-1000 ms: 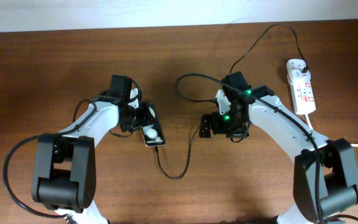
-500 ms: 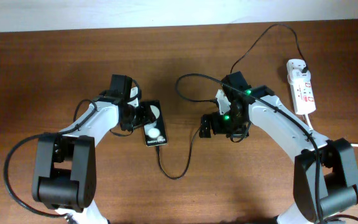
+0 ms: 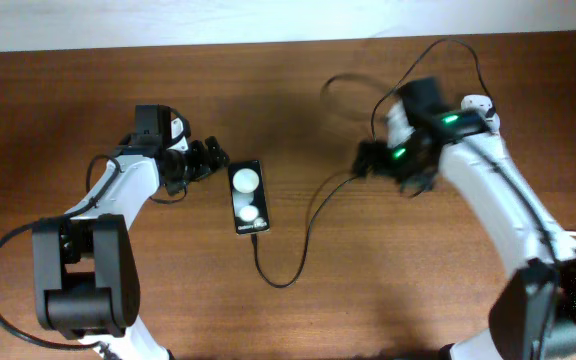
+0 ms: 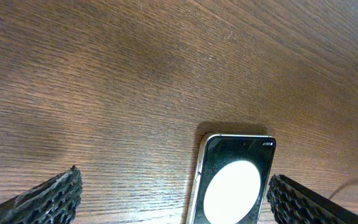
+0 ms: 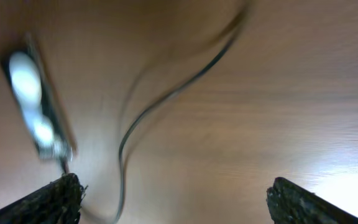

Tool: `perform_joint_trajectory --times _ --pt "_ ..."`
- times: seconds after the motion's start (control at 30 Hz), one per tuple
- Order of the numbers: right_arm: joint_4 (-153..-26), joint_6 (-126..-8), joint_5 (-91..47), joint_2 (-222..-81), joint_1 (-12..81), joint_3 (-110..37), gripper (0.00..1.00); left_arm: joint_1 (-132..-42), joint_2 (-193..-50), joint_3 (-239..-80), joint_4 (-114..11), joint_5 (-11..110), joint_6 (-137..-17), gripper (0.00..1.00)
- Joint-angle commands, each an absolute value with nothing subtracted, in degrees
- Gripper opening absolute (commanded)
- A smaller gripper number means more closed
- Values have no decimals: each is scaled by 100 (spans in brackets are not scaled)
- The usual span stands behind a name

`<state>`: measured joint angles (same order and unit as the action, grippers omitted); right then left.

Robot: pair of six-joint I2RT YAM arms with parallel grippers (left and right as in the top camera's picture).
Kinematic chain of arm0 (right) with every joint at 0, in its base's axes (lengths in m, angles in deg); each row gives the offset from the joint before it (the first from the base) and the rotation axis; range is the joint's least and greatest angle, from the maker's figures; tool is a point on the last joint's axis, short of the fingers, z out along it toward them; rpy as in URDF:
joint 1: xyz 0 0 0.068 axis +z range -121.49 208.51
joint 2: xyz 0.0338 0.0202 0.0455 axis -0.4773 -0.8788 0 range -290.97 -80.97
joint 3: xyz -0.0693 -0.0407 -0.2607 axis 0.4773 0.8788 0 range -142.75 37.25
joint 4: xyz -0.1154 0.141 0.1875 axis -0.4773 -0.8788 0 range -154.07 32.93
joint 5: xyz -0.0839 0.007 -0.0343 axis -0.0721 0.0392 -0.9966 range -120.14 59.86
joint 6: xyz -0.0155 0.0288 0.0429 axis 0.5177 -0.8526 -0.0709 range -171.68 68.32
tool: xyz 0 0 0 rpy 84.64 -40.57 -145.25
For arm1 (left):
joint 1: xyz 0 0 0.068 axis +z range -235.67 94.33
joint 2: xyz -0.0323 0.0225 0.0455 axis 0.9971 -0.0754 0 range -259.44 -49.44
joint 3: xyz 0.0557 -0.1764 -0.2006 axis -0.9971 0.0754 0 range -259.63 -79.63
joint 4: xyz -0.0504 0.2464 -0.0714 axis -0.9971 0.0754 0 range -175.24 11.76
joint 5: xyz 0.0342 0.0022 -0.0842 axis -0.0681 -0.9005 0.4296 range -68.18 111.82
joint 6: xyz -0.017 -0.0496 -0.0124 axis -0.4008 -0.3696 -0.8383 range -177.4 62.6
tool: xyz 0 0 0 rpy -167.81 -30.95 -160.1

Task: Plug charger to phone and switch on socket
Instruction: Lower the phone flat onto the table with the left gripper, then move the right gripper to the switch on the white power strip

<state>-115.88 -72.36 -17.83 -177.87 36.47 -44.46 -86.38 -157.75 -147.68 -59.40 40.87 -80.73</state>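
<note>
The black phone (image 3: pixel 247 197) lies flat on the wooden table, its screen showing two round white reflections. The thin black charger (image 3: pixel 308 225) is plugged into the phone's near end, loops across the table and runs up behind my right arm. My left gripper (image 3: pixel 211 160) is open just left of the phone. In the left wrist view the phone (image 4: pixel 235 180) lies between the spread fingers, touching neither. My right gripper (image 3: pixel 366 160) is open, empty and blurred by motion, above the cable. Only the far end of the white socket (image 3: pixel 479 101) shows past my right arm.
The right wrist view is smeared by motion: it shows the phone (image 5: pixel 33 106) at the left and the cable (image 5: pixel 142 118) curving over bare wood. Both arms' black supply cables loop from the wrists back to the arms' bases.
My left gripper has opened, let go of the phone and drawn back to the left. My right arm has swung up and to the right, over the socket.
</note>
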Motion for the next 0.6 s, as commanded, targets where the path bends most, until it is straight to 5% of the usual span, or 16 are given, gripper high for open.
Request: perform_joint_trajectory --times 0.0,0.23,0.57 --pt "-11725 -7923 -3435 -17676 3057 -4651 99 -8625 -15797 -14836 -5940 4085 -8023 99" --pt "-11124 -8159 -4122 -18067 1243 -4649 99 -8625 -15797 -14836 -5940 4085 -8023 99" --pt "-9470 -7936 -3982 -19536 491 -4645 99 -8625 -15797 -14836 -5940 4085 -8023 99"
